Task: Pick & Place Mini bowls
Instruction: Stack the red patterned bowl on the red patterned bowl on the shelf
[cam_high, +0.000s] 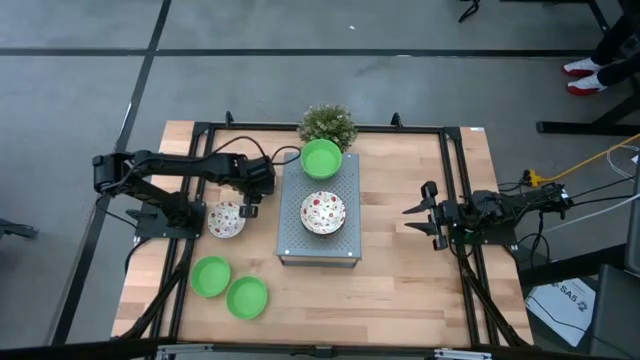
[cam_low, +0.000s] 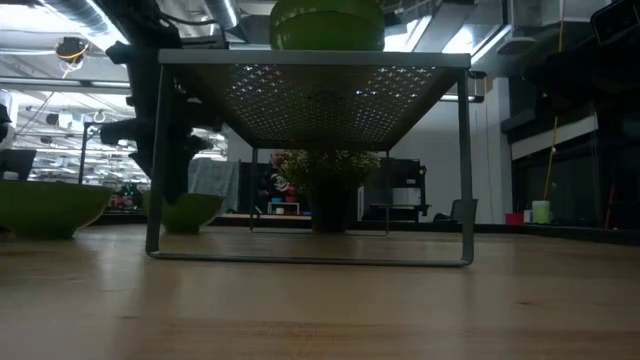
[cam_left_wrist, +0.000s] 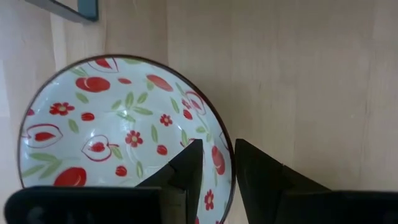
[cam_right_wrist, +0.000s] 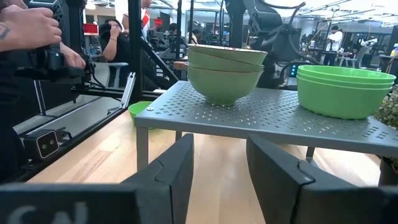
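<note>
A white bowl with a red and green pattern (cam_high: 224, 221) rests by its base on the table, left of a grey perforated rack (cam_high: 345, 185). My left gripper (cam_high: 248, 208) is at that bowl's right rim, and the left wrist view (cam_left_wrist: 219, 163) shows it still part open around the rim. On the rack stand a plain green bowl (cam_high: 321, 158) and a patterned bowl (cam_high: 323, 212). Two green bowls (cam_high: 210, 276) (cam_high: 247, 297) sit on the table near the front left. My right gripper (cam_high: 412, 220) waits open and empty to the right of the rack, as the right wrist view (cam_right_wrist: 219, 168) also shows. My left gripper does not yet hold the patterned bowl but is around its rim (cam_left_wrist: 227, 144) on the side toward the rack. One finger (cam_left_wrist: 186, 165) is inside the bowl and the other finger (cam_left_wrist: 258, 171) is outside. The fingers point down from above. The bowl sits upright on the table.
A small bushy potted plant (cam_high: 327, 125) stands behind the rack at the far edge. A black frame (cam_high: 455, 160) runs around the wooden table. A person's hand (cam_right_wrist: 31, 28) holding a device shows beyond the table's left side in the right wrist view.
</note>
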